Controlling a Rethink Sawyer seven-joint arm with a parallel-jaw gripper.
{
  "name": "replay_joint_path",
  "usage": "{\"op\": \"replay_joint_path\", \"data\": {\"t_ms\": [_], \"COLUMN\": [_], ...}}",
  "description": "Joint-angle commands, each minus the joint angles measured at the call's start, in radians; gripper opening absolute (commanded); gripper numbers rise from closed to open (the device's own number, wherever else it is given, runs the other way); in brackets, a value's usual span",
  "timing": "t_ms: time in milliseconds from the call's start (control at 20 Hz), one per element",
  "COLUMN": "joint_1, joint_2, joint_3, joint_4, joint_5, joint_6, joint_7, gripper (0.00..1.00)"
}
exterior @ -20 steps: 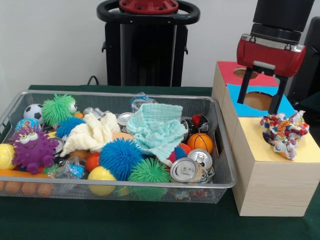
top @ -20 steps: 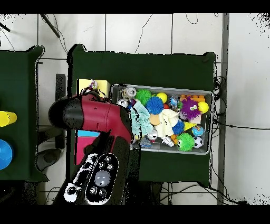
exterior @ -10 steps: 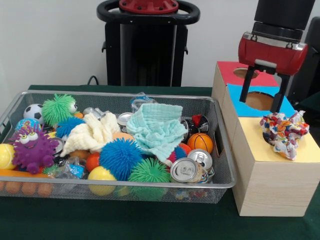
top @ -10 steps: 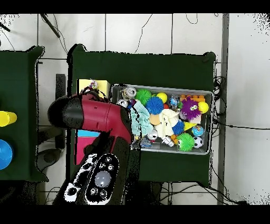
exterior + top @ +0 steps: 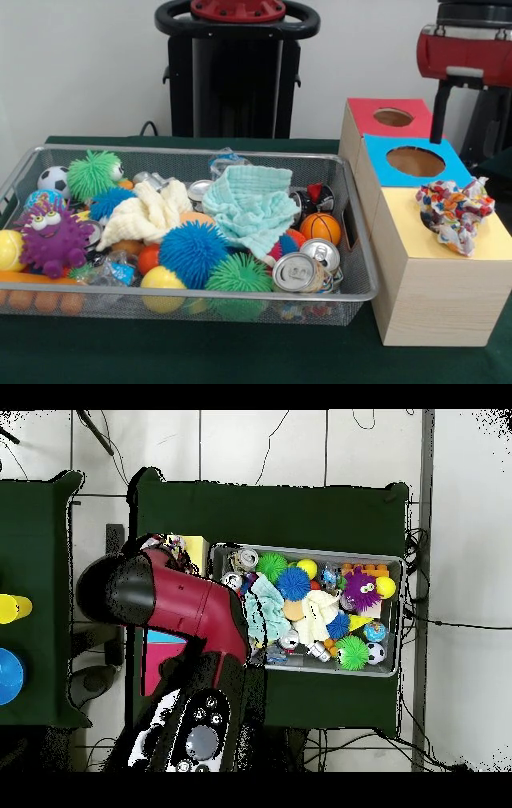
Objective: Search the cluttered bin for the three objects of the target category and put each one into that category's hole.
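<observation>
- I see the crumpled wrapper (image 5: 454, 212) sitting on the yellow top of the box (image 5: 432, 296), not dropped into any hole; a nudge could knock it onto the worktop (image 5: 192, 352).
- The gripper (image 5: 462, 120) hangs above the box, jaws apart and empty.
- More targets may hide under the cloths (image 5: 252, 204) in the bin (image 5: 200, 294).

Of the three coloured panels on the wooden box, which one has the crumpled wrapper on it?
The yellow panel, nearest the camera. The crumpled wrapper covers its hole, while the red and blue holes show open.
</observation>
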Motion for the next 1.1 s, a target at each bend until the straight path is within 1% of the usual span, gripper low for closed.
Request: {"op": "replay_joint_path", "data": {"t_ms": [50,200,250,400,500,650,900,1100], "joint_1": [-0.016,-0.032,-0.029,-0.041,-0.042,-0.038,-0.007,0.018], "joint_2": [-0.009,-0.008,0.000,0.008,0.015,0.025,0.056,0.084], "joint_3": [0.117,0.144,0.144,0.165,0.167,0.161,0.128,0.087], "joint_4": [0.144,0.173,0.171,0.190,0.195,0.193,0.168,0.141], "joint_5": [0.105,0.128,0.130,0.127,0.122,0.115,0.109,0.095], "joint_6": [-0.057,-0.126,-0.136,-0.191,-0.208,-0.219,-0.226,-0.185], "joint_7": [0.298,0.261,0.257,0.229,0.221,0.221,0.236,0.237], "gripper": [1.00,1.00,1.00,1.00,1.00,1.00,1.00,1.00]}}
